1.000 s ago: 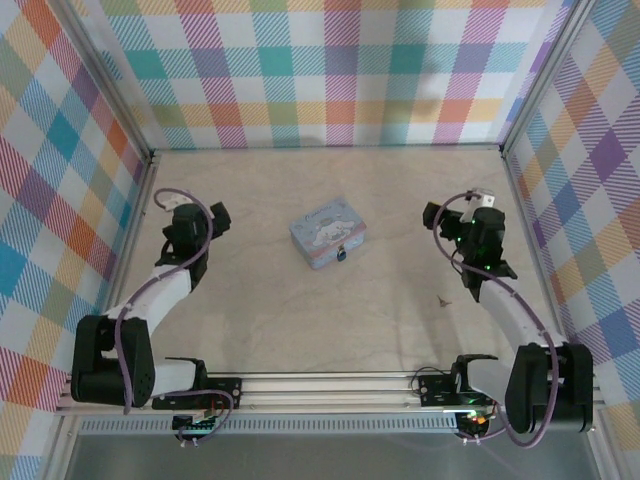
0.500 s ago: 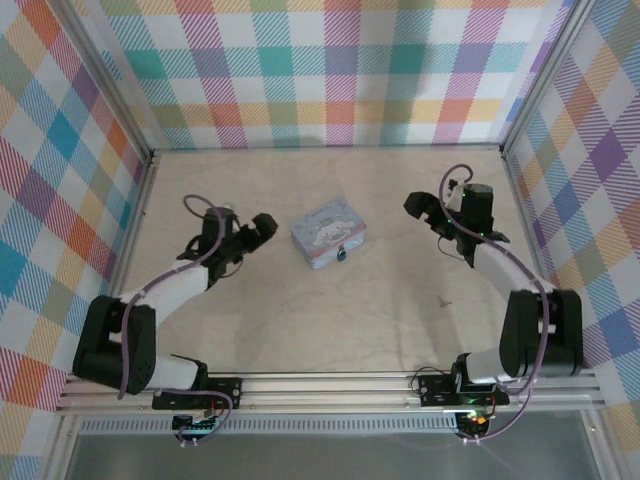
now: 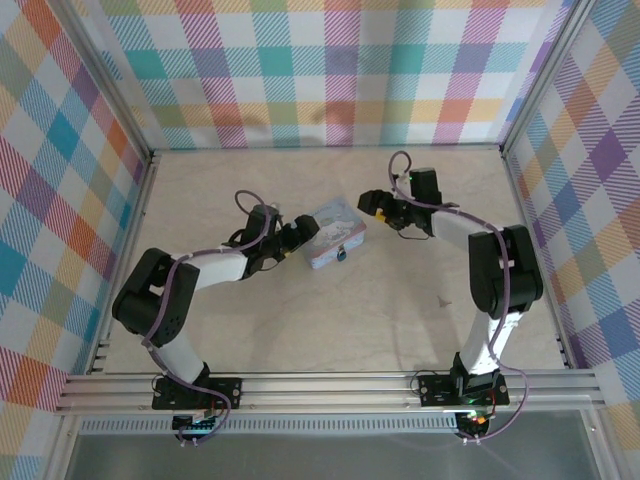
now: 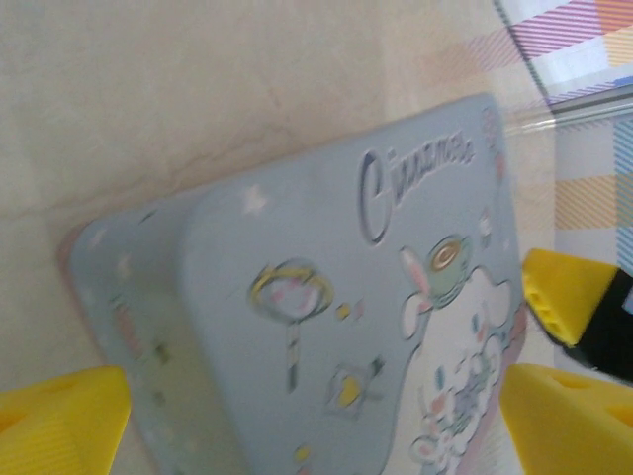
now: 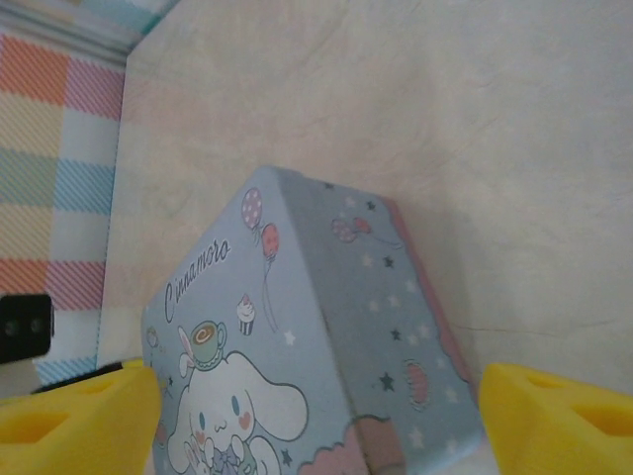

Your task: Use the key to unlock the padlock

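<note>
1. Top external: the light-blue cartoon tin (image 3: 330, 228) is lying in the middle of the bench (image 3: 330, 330). The padlock (image 3: 342, 254) is hanging as a tiny dark speck at the tin's near edge. The left pincer (image 3: 303, 231) is hovering at the tin's left end and the right pincer (image 3: 371, 203) at its far right corner, both spread open. What is likely the key (image 3: 441, 302) is lying well apart to the right. The lock is looking light, hard and slick, and too small to pinch squarely, so steadying the tin by its sides is seeming wiser
2. Left wrist: ribbed yellow fingers (image 4: 59, 416) are standing wide apart either side of the tin, gripping nothing. The painted lid is showing smooth faces and rounded corners, and is probably thin stiff metal, apt to slide
3. Right wrist: yellow fingers (image 5: 554, 416) are straddling the tin, open. The pale bench is looking smooth and faintly veined
</note>
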